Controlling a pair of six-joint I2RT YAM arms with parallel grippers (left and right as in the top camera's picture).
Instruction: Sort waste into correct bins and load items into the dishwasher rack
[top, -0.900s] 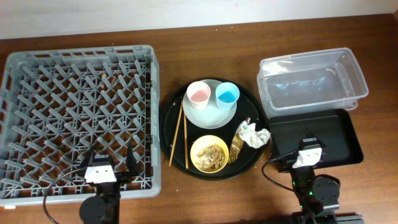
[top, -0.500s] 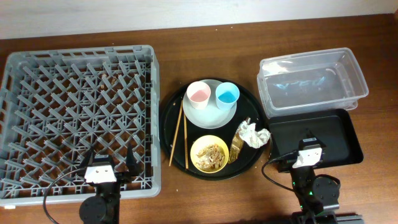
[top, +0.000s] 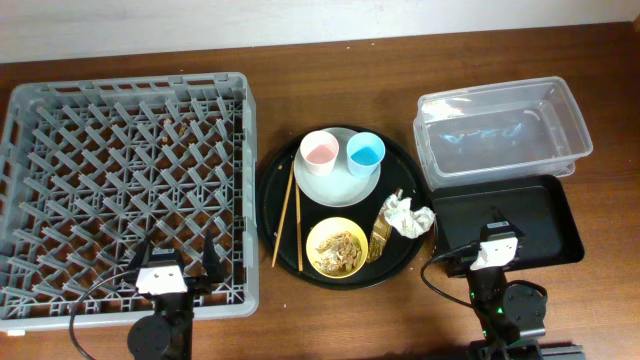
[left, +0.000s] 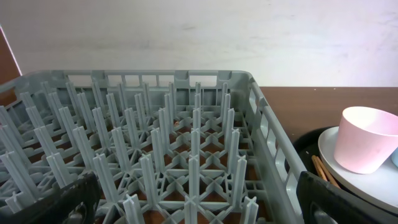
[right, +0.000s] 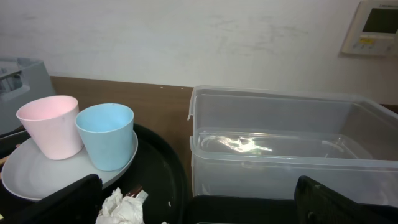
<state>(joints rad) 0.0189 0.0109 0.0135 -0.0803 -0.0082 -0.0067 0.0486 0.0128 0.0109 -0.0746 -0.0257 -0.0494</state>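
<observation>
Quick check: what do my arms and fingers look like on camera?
The left arm and right arm are black, each carrying a small white box, with a thin black cable looping beside it. The left gripper and right gripper have matte black fingers.

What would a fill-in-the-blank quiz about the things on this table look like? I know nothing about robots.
1. The pink cup and the blue cup both stand on the pale round ____.
2. The food scraps lie in the ____ bowl.
3. The crumpled white napkin lies beside the shiny gold-brown ____.
4. The chopsticks lie on the big round black ____.

Missing words: plate; yellow; wrapper; tray.
</observation>
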